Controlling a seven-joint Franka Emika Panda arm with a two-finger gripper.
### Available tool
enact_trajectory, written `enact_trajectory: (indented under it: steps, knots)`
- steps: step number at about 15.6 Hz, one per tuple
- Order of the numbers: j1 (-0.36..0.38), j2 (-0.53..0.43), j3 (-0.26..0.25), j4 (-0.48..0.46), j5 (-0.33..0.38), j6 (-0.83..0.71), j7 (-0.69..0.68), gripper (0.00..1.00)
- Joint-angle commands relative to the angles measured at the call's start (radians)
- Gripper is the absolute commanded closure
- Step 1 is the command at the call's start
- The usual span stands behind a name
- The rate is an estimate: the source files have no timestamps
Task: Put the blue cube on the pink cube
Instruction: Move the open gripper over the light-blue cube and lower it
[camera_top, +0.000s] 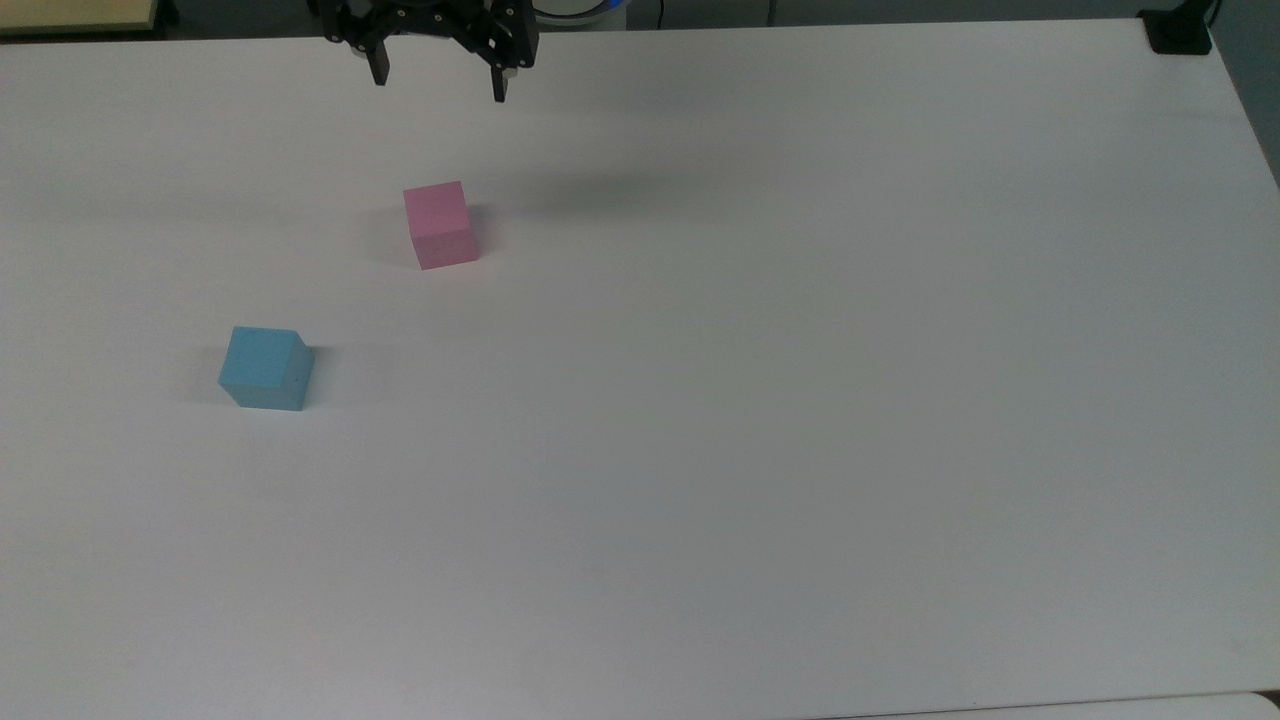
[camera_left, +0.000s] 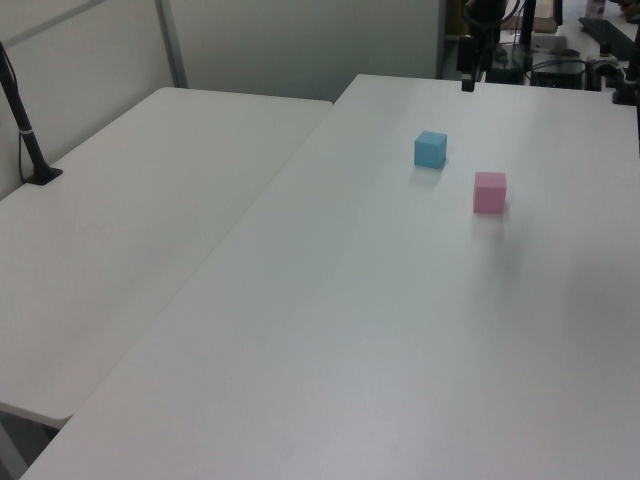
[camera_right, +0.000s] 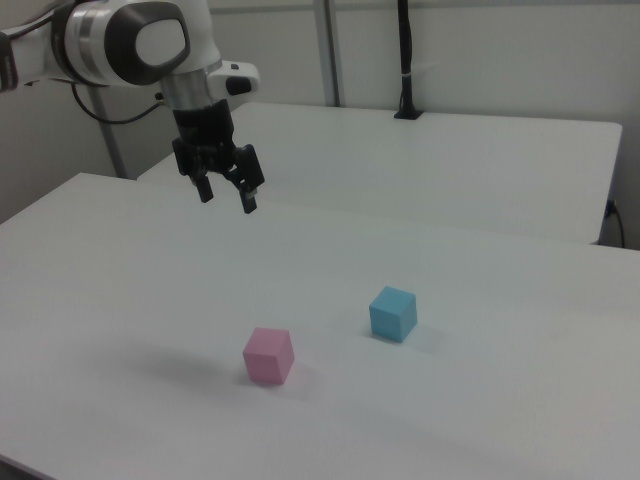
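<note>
The blue cube (camera_top: 265, 369) rests on the white table at the top view's left, also visible as the blue cube (camera_left: 431, 149) and the blue cube (camera_right: 392, 313). The pink cube (camera_top: 440, 224) sits apart from it, nearer the table's far edge; it appears too as the pink cube (camera_left: 489, 191) and the pink cube (camera_right: 268, 356). My gripper (camera_top: 437, 85) hangs open and empty in the air above the table's far edge, beyond the pink cube. In the right view the gripper (camera_right: 227, 196) hovers well above and to the left of both cubes.
The white table (camera_top: 760, 380) spreads wide to the top view's right of the cubes. A second white table (camera_left: 130, 220) adjoins it on the left view's left, with a black post (camera_left: 25, 130) standing on it. A black mount (camera_top: 1178, 30) sits at the top view's far right corner.
</note>
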Motion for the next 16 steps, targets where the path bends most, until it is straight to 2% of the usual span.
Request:
enact_trajectory:
  steps: [1,10,14,16]
  knots:
    - [-0.034,0.075,-0.007,0.02,-0.009,0.139,-0.079,0.0]
    - [-0.185,0.306,-0.023,0.041,-0.012,0.46,-0.139,0.0]
    - [-0.192,0.397,-0.093,0.041,-0.002,0.544,-0.243,0.0]
    - [-0.194,0.437,-0.107,0.04,0.001,0.597,-0.256,0.0]
